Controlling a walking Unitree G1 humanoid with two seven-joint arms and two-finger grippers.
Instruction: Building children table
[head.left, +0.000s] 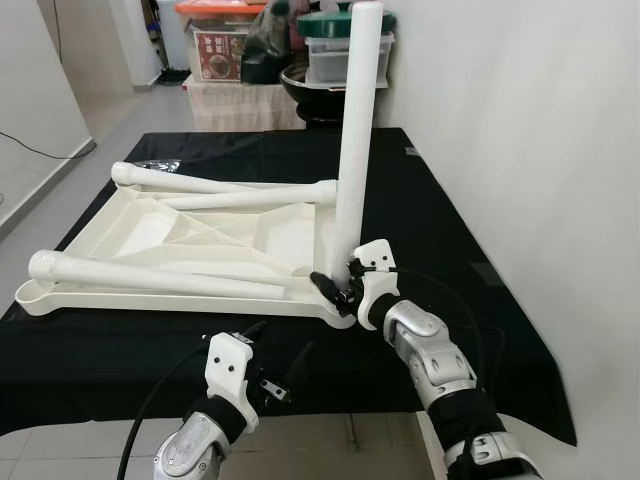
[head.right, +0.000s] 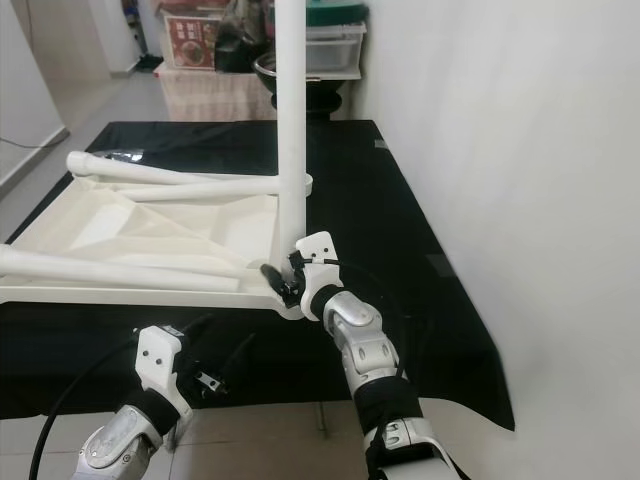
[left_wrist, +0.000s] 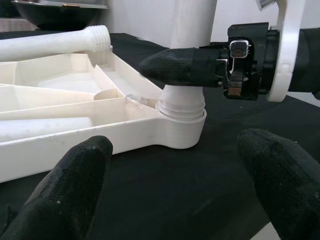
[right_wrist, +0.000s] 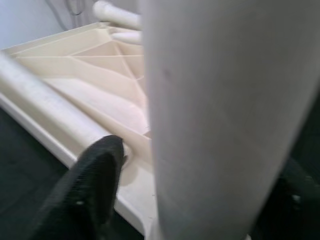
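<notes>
A white children's tabletop (head.left: 130, 235) lies upside down on a black-covered table (head.left: 430, 220). One white leg (head.left: 358, 130) stands upright in the near right corner socket (left_wrist: 181, 125). Three more legs lie across the tabletop, two at the far side (head.left: 230, 187) and one near the front (head.left: 150, 278). My right gripper (head.left: 340, 287) is open around the base of the upright leg (right_wrist: 215, 125), one finger (left_wrist: 175, 65) crossing in front of it. My left gripper (head.left: 280, 350) hangs open in front of the table's near edge, its fingers (left_wrist: 75, 175) pointing at the corner socket with nothing between them.
A white wall (head.left: 520, 120) runs close along the table's right side. Beyond the far end stand stacked storage boxes (head.left: 330, 55) and a dark bowl (head.left: 305, 85). Grey floor (head.left: 60, 190) lies to the left.
</notes>
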